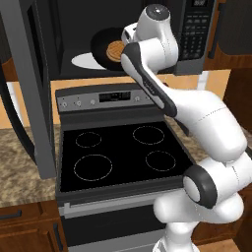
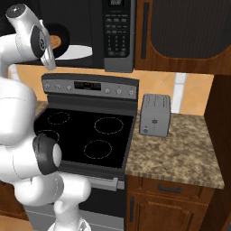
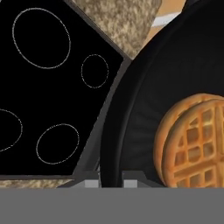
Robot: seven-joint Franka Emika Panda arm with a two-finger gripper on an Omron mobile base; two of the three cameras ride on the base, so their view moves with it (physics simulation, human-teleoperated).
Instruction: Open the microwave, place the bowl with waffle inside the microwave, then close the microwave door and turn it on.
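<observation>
The microwave [image 1: 194, 29] hangs above the stove, and the microwave door [image 1: 29, 88] is swung wide open to the left. The black bowl [image 1: 104, 49] is tilted on edge at the mouth of the cavity, above the white turntable plate [image 1: 84, 60]. The waffle [image 1: 116, 50] rests inside the bowl. In the hand view my gripper [image 3: 111, 183] is shut on the rim of the bowl [image 3: 140, 100], with the waffle [image 3: 194, 140] close on the right. From the right, the bowl [image 2: 62, 36] and waffle [image 2: 55, 41] peek out behind my wrist.
A black-topped stove [image 1: 118, 152] with a knob panel sits directly below. A silver toaster [image 2: 154, 115] stands on the granite counter [image 2: 180, 153] to the stove's right. Wooden cabinets [image 2: 180, 27] flank the microwave. The open door juts out over the left counter.
</observation>
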